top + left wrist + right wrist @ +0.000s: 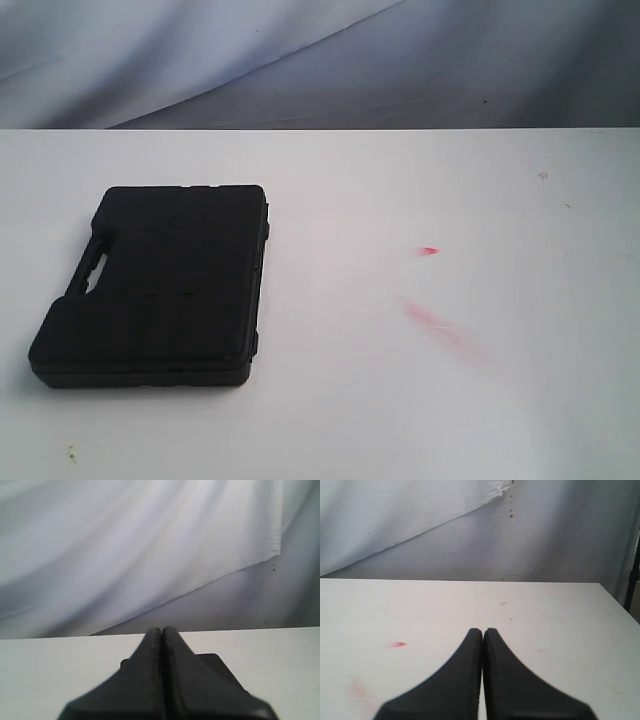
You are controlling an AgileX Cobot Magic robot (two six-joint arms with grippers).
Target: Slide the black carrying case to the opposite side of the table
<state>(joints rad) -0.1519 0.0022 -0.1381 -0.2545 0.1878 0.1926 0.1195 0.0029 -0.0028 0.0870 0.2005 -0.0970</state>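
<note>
The black carrying case point(160, 285) lies flat on the left half of the white table point(400, 400), its handle cut-out on its left edge. No arm shows in the exterior view. In the left wrist view my left gripper point(162, 630) is shut with nothing held, and a corner of the case point(215, 662) peeks out behind its fingers. My right gripper point(483, 630) is shut too, empty, over bare white table point(560, 630).
Red smears point(440, 325) and a small red mark point(429, 250) stain the table right of centre. A few dark specks point(543, 175) dot the far right. A grey-white cloth backdrop point(320, 60) hangs behind the table's far edge.
</note>
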